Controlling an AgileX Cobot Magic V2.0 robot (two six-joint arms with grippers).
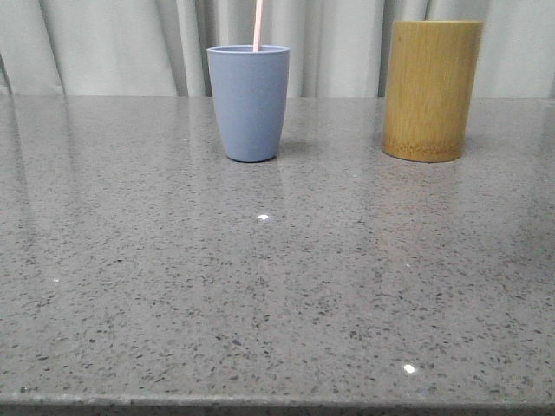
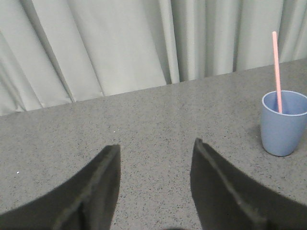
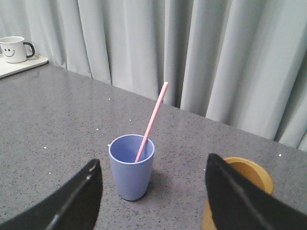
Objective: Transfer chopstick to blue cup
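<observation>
Our left gripper [image 2: 156, 184] hangs above the table [image 1: 277, 295] with its two dark fingers [image 2: 96, 191] spread wide; bare speckled stone shows in the gap, so it is released and grasping nothing. Our right gripper [image 3: 152, 199] is likewise released, its fingers [image 3: 230, 196] well apart and nothing between them. Neither gripper shows in the front view.

Outward from the right gripper, the blue cup [image 3: 131, 166] stands upright on the table, seen through the gap between the fingers. A pink chopstick [image 3: 152, 120] stands in it, its lower end inside the cup, its shaft leaning on the rim and tilted toward about one o'clock in that picture. We can make out only one stick. Just beside the cup, partly behind the right finger, is the open top of the bamboo holder [image 3: 244, 175]. Far off, at a corner of the table, a white mug [image 3: 15, 49] with a smiling face sits on a pale tray [image 3: 21, 64].

From the left gripper, the cup [image 2: 284, 122] lies well off to one side, with the chopstick [image 2: 277, 67] rising from it past the rim.

In the front view the cup [image 1: 248, 102] stands at about twelve o'clock on the table, near the far edge, and the chopstick [image 1: 257, 24] rises out of it nearly upright and leaves the frame. The holder [image 1: 431, 89] stands at about one o'clock, apart from the cup and taller than it. Grey curtains [image 1: 113, 43] hang behind the table.
</observation>
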